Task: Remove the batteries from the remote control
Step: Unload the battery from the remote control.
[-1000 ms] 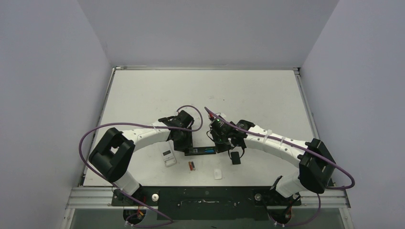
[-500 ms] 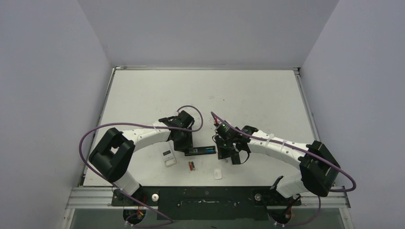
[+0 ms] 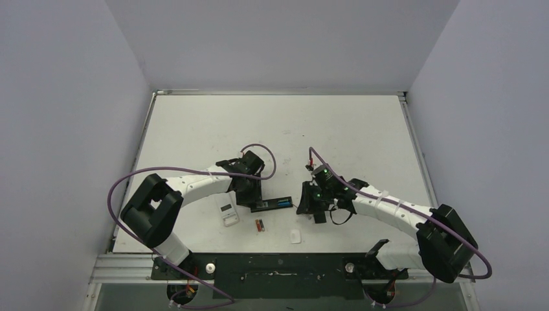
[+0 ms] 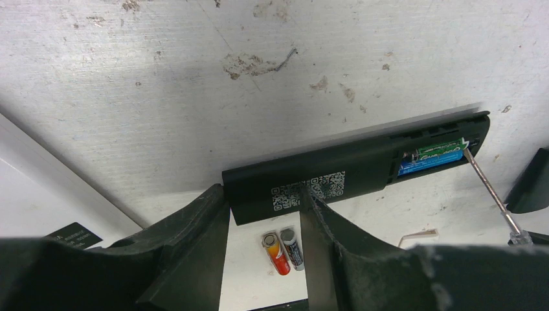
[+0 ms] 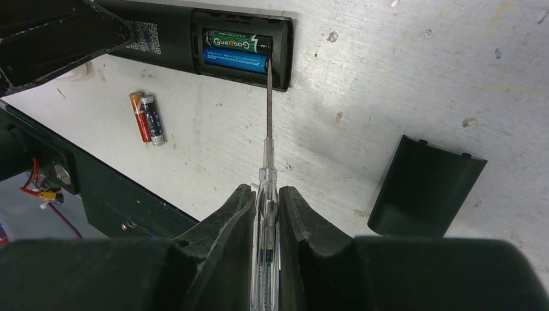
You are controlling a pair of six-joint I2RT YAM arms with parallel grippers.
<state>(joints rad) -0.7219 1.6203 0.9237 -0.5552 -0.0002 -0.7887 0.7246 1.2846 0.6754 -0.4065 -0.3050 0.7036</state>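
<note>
A black remote (image 3: 270, 205) lies back up with its battery bay open. In the right wrist view a dark green-labelled battery (image 5: 236, 42) and a blue battery (image 5: 234, 59) sit in the bay. My right gripper (image 5: 265, 191) is shut on a clear-handled screwdriver (image 5: 267, 116), whose tip touches the blue battery's right end. My left gripper (image 4: 262, 191) is open, its fingertips on the remote's (image 4: 362, 175) left end. A reddish battery (image 4: 278, 249) and a dark battery (image 4: 292, 247) lie side by side on the table near the remote.
The black battery cover (image 3: 319, 215) lies right of the remote, under my right arm. A small white plastic piece (image 3: 295, 236) lies near the front edge. A white remote (image 3: 228, 214) lies left of the loose batteries (image 3: 259, 225).
My right gripper has turned and come down a little by the remote's end, with the screwdriver still held. The left arm and the remote have not moved.
</note>
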